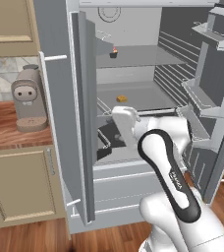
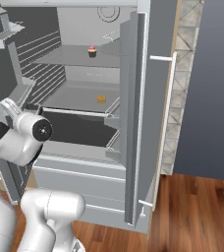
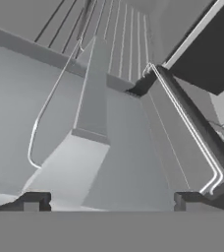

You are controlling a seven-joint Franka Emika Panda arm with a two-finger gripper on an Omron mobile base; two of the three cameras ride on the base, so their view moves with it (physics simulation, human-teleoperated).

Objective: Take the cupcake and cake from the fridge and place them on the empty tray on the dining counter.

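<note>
The fridge [image 1: 60, 123] [image 2: 153, 98] stands with both doors swung open. On its upper shelf sits the cupcake [image 1: 114, 53] [image 2: 92, 51], dark with a red top. One shelf lower lies the orange-yellow cake [image 1: 121, 99] [image 2: 101, 99]. My gripper [image 1: 103, 142] hangs low at the front of the fridge, below the cake's shelf and near the left door's inner side. In the hand view the gripper [image 3: 109, 202] is open, its fingertips [image 3: 33, 202] wide apart with nothing between them, facing grey door shelves with wire rails. The tray and dining counter are out of view.
A coffee machine [image 1: 28, 98] stands on a small wooden worktop [image 1: 6, 130] left of the fridge, above a beige cabinet [image 1: 20, 184]. The right door's shelves [image 1: 202, 98] jut out beside my arm. Two drawers [image 2: 79, 172] sit under the open compartment.
</note>
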